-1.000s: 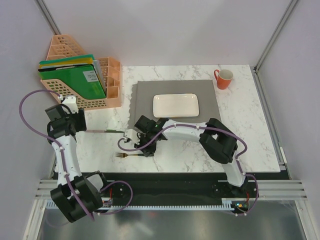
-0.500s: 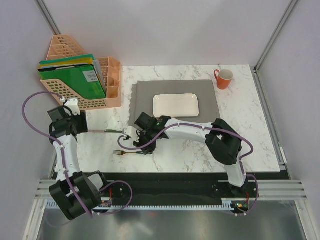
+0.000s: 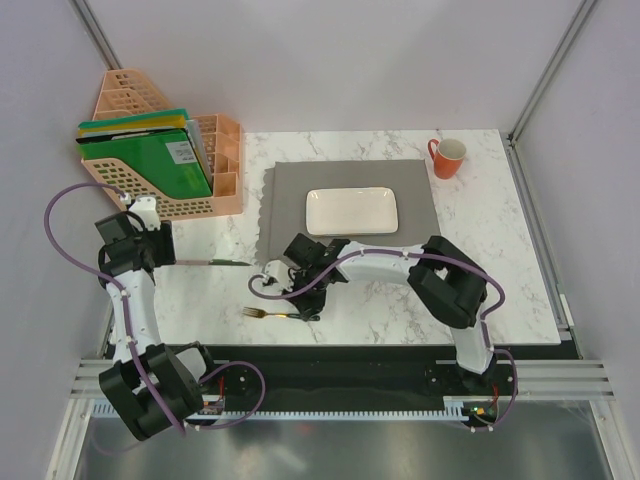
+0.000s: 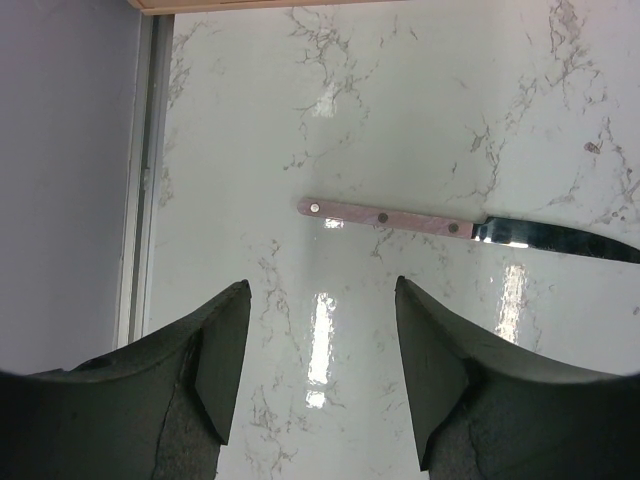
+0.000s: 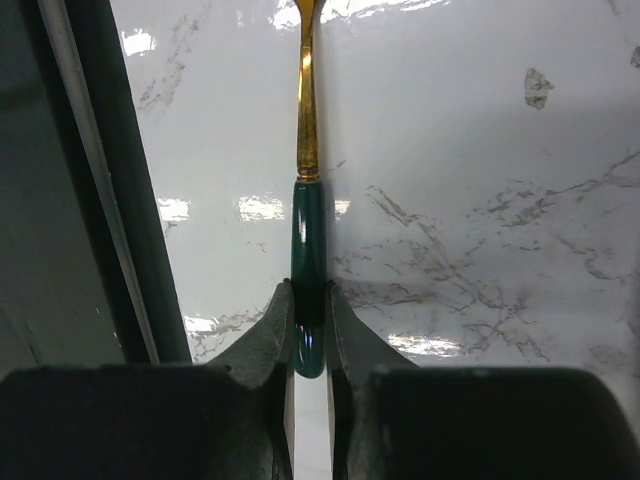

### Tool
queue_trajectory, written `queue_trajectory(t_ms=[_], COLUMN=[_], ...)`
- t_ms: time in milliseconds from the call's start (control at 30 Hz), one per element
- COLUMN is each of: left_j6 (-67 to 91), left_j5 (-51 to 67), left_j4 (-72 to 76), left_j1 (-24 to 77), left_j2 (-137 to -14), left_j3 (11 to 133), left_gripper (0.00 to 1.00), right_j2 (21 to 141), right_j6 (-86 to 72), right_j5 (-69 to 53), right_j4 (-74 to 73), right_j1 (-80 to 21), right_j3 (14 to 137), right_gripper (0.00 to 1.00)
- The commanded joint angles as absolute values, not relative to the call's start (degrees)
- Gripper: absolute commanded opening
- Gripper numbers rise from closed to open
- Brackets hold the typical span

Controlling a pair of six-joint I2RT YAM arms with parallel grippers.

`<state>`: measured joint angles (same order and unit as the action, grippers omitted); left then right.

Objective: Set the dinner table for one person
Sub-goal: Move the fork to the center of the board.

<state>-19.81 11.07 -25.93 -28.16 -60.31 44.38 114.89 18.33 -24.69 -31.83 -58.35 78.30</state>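
The marble table [image 3: 480,250] lies beneath both arms: fixed, rigid, glossy, judged slippery for cutlery and not to be gripped. The right fingers [image 5: 262,345] are clamped on the green handle end of the fork [image 5: 308,230], near the table's front edge. The left fingers [image 4: 215,350] are held apart above the knife [image 4: 390,217]. The white label on the green folder [image 3: 160,165] cannot be read.
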Motion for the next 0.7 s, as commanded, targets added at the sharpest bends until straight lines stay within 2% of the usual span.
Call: queue_trajectory(t_ms=[0, 367, 667], left_j6=[-21.62, -22.06, -21.00], left_j5=[11.87, 11.43, 12.22], left_j4=[-23.73, -23.82, -24.08], left_j1=[-28.48, -28.48, -28.48], left_j2=[-58.89, -58.62, -58.36], left_j3=[44.39, 44.65, 44.74], left_gripper=[0.67, 0.66, 0.66], right_j2=[112.59, 105.91, 107.58], right_j6=[12.77, -2.89, -5.98], right_j5=[-27.25, -6.34, -5.80], right_j4=[-25.70, -2.74, -0.62], right_j1=[-57.66, -56.78, -57.39], right_j3=[74.11, 62.76, 59.68], right_gripper=[0.00, 0.00, 0.00])
